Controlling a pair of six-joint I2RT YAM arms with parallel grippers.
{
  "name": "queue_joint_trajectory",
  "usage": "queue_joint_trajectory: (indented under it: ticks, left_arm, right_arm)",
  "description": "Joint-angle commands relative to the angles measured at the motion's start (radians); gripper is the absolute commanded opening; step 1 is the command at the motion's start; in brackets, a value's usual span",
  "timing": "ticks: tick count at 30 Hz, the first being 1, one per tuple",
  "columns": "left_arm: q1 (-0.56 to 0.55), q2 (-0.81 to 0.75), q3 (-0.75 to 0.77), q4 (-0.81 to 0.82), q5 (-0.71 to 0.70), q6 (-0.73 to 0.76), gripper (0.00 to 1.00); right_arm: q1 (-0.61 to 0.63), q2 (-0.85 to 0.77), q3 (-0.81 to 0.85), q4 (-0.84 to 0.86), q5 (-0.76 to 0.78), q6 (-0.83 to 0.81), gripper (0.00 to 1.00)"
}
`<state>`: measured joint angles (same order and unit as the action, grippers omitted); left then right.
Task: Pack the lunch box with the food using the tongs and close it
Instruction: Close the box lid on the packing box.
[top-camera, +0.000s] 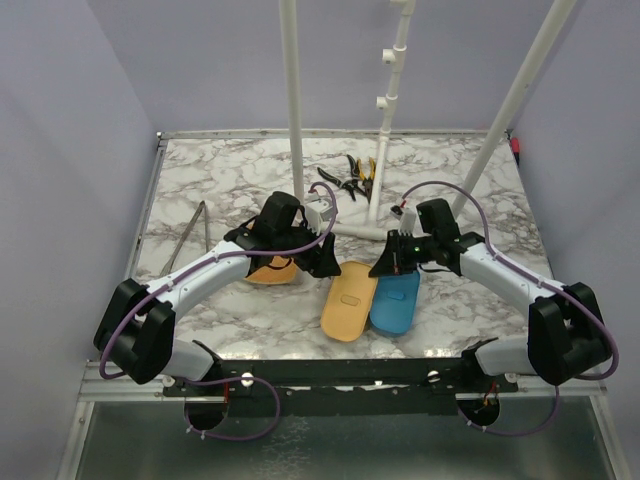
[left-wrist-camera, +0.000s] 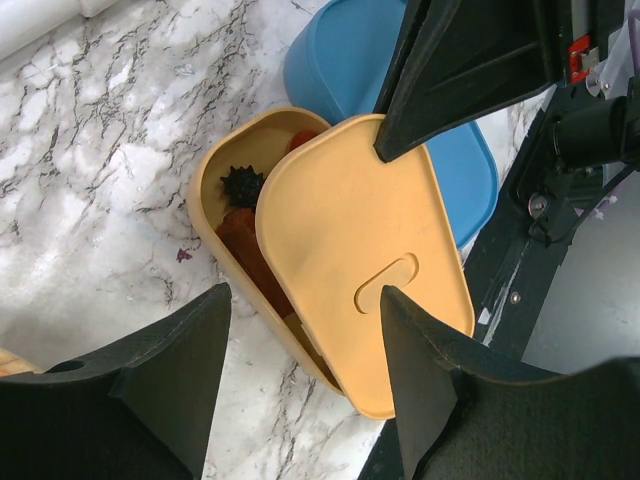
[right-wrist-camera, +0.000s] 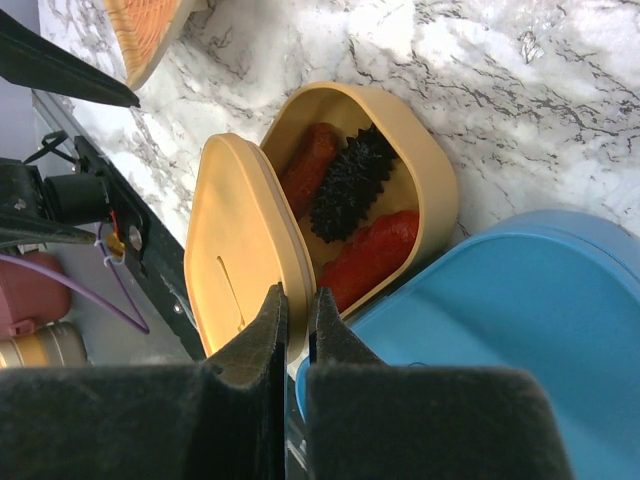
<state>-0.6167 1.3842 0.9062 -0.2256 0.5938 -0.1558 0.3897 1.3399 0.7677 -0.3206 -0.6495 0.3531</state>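
The yellow lunch box (right-wrist-camera: 432, 165) stands beside the table's near edge. Its lid (left-wrist-camera: 350, 240) lies askew over it, so one end stays uncovered. In that open end lies food: a red sausage piece (right-wrist-camera: 378, 250), an orange-brown one (right-wrist-camera: 310, 165) and a dark spiky piece (right-wrist-camera: 350, 188). My right gripper (right-wrist-camera: 297, 295) is shut on the lid's rim. By the lid's left edge hovers my left gripper (left-wrist-camera: 305, 300), open. The grey tongs (top-camera: 188, 236) lie on the marble at the left, away from both grippers.
A blue container (right-wrist-camera: 500, 330) sits against the lunch box on its right. An orange plate (top-camera: 272, 272) lies under the left arm. Pliers (top-camera: 352, 178) lie at the back by the white poles (top-camera: 292, 110). The table's black front rail (top-camera: 350, 372) runs just past the box.
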Motion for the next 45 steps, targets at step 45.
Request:
queue_joint_trajectory:
  ticks: [45]
  left_arm:
    - [0.002,0.065,-0.003,-0.038,-0.026,0.036,0.6]
  right_arm:
    - [-0.06,0.092,-0.043,0.109,-0.002,-0.038,0.15]
